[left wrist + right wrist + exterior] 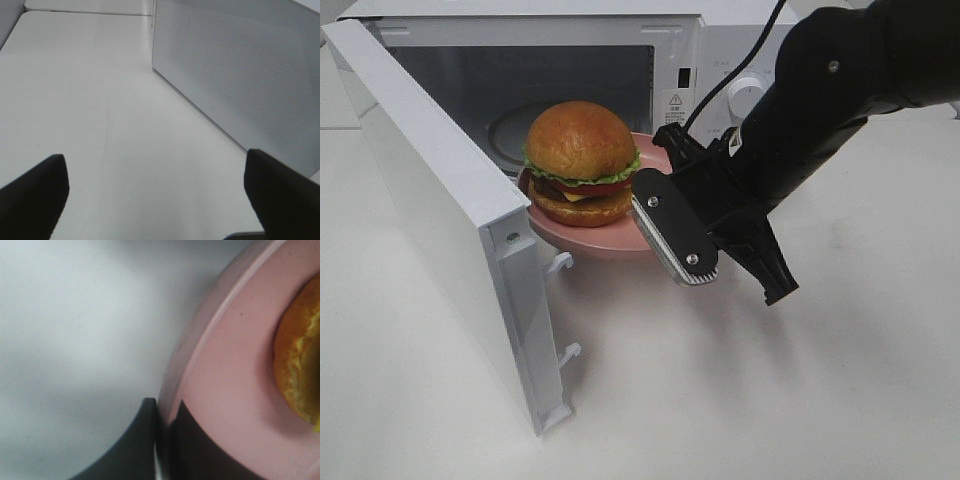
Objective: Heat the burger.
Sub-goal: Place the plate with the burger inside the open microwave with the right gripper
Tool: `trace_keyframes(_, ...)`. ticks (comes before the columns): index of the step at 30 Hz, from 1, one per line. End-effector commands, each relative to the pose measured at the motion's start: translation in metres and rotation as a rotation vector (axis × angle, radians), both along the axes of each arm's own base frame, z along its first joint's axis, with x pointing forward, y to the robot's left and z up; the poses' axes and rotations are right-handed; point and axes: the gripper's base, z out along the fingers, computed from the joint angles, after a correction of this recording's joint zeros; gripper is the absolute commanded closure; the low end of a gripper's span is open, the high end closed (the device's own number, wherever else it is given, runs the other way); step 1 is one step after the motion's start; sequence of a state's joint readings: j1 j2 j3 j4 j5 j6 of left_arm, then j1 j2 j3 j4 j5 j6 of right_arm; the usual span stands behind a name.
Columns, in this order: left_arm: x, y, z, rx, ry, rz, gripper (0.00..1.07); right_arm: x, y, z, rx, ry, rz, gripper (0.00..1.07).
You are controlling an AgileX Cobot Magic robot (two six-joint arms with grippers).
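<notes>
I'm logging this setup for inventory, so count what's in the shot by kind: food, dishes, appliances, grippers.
burger: 1
plate: 1
microwave: 1
grippers: 2, the left gripper and the right gripper
Total: 5

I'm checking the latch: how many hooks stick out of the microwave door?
2: upper hook near the plate; lower hook near the bottom corner of the door. None looks hidden.
</notes>
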State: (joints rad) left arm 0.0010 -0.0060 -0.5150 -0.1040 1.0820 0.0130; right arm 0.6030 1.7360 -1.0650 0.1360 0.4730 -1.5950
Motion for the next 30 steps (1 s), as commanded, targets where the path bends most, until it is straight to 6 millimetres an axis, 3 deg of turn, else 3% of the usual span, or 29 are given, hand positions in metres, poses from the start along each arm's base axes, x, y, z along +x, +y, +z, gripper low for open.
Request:
trace_keyframes(1, -0.002, 0.000, 0.001, -0.006, -0.027, 0.002, 0.20, 0.010, 0.007, 0.010, 0.046, -0.052, -0.004, 1.07)
trace_keyframes(30, -0.002, 0.000, 0.001, -0.006, -0.027, 0.002, 0.20, 0.069, 0.042, 0.011, 0.042, -0.100, -0.054, 1.07)
